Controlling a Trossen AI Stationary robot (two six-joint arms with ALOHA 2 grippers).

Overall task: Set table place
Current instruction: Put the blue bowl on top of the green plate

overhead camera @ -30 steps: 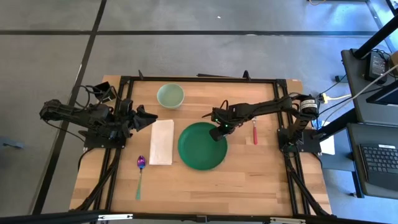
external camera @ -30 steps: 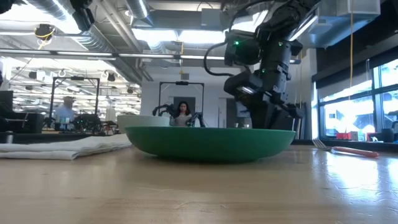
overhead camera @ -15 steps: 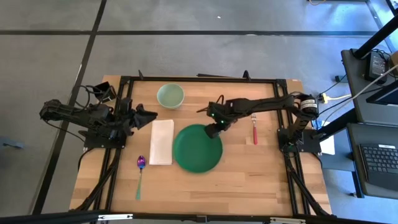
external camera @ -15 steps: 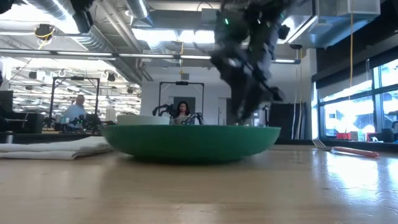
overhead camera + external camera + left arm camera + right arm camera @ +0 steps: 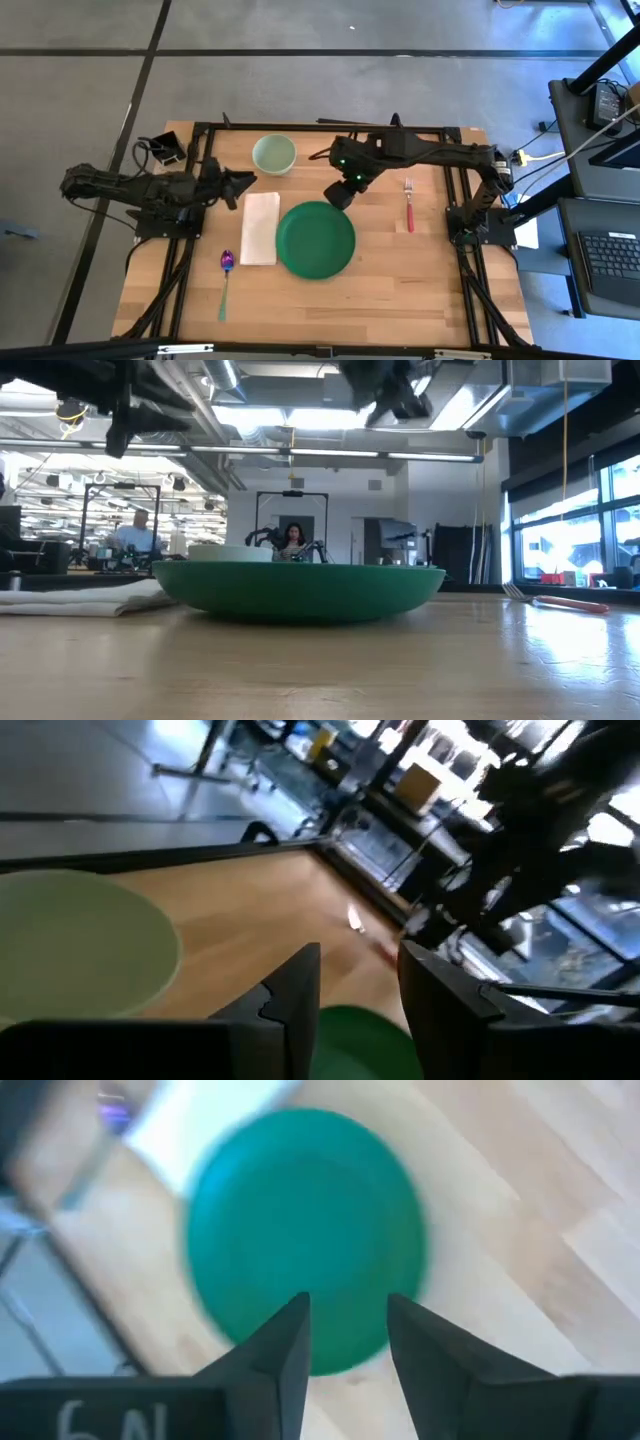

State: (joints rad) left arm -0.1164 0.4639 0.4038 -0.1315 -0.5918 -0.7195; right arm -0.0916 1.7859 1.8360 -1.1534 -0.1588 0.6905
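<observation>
Lighting: bright and even in the high view; short soft shadows lie under the arms on the desk (image 5: 390,270). Low view: backlit by ceiling strip lights at 12 o'clock and windows at 3 o'clock; pale glare on the wood at 4 o'clock. Blur: green plate (image 5: 305,1240) smeared in the right wrist view; left wrist view soft throughout, background overexposed at 2 o'clock.

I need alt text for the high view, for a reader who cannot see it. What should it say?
A green plate lies mid-table, a white napkin and spoon to its left, a red-handled fork to its right, a pale green bowl behind. The right gripper hovers open over the plate's far edge; the left gripper moves part open near the napkin.
</observation>
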